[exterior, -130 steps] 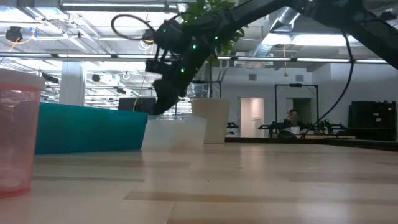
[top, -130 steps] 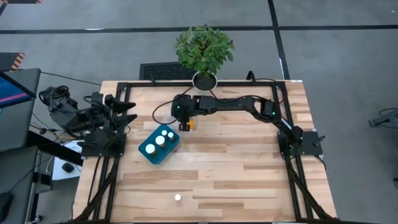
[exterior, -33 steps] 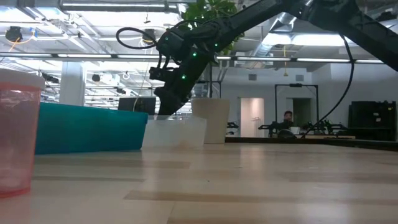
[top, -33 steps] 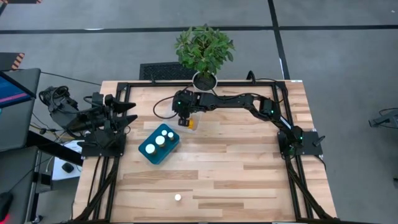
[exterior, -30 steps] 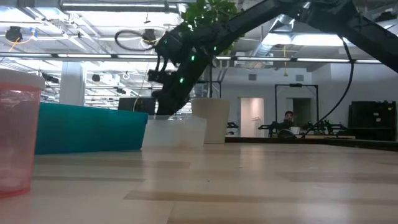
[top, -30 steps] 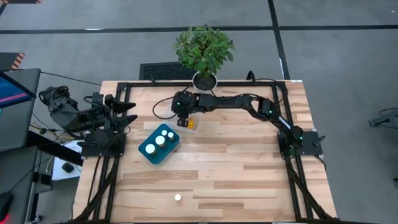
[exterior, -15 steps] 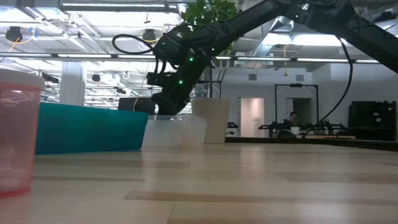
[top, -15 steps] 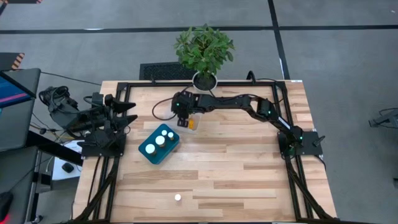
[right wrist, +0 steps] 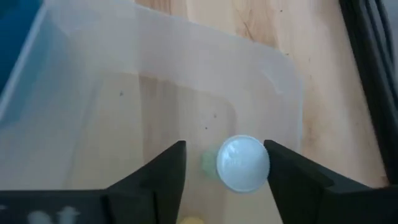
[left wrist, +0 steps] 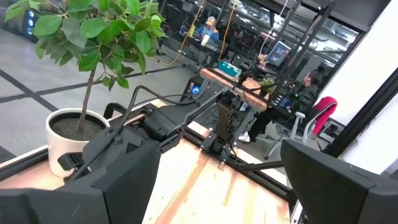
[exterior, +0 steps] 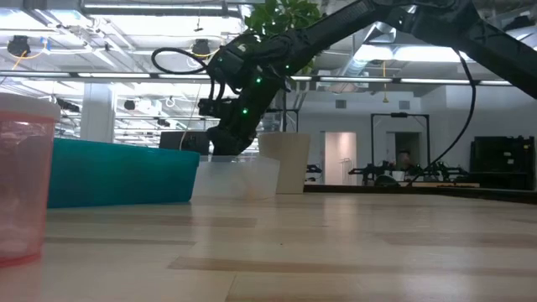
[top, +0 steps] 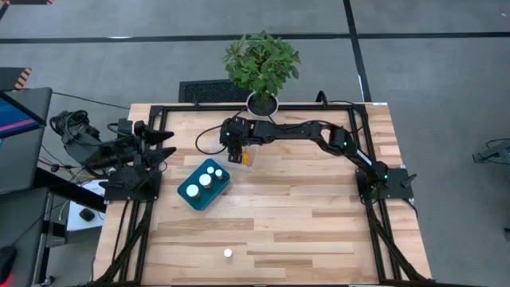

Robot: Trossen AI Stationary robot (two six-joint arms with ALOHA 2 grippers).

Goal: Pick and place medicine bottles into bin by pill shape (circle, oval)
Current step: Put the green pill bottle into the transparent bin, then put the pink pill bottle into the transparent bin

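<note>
Directly under your right gripper (right wrist: 224,171) sits the clear bin (right wrist: 273,68), and a white-capped bottle (right wrist: 243,163) shows between the two fingers (right wrist: 155,177). Your fingers stand wide, with a gap on the left side of the cap only, so you are not gripping it. Whether the bottle rests on the bin floor cannot be told for certain from the wrist view, but it looks set down inside, near the wall closest to the gripper.

You appear to be at the release end of a placement: bottle in the bin, jaws spread. From above, the right gripper (top: 237,151) hovers over that bin, with the teal bin (top: 204,185) just beside it and toward the table's near edge, already holding several white-capped bottles (top: 205,178). The plant pot (top: 262,102) stands just behind the gripper. One more bottle (top: 228,253) lies well away from the gripper, far down the table (top: 319,231).

Your next move, as I judge it, is to lift straight up clear of the bin walls before swinging away, then travel to that lone bottle. Keep the fingers spread as you rise so you do not catch the cap.

Your left gripper (top: 163,143) waits at the table's left edge, its fingers apart.
</note>
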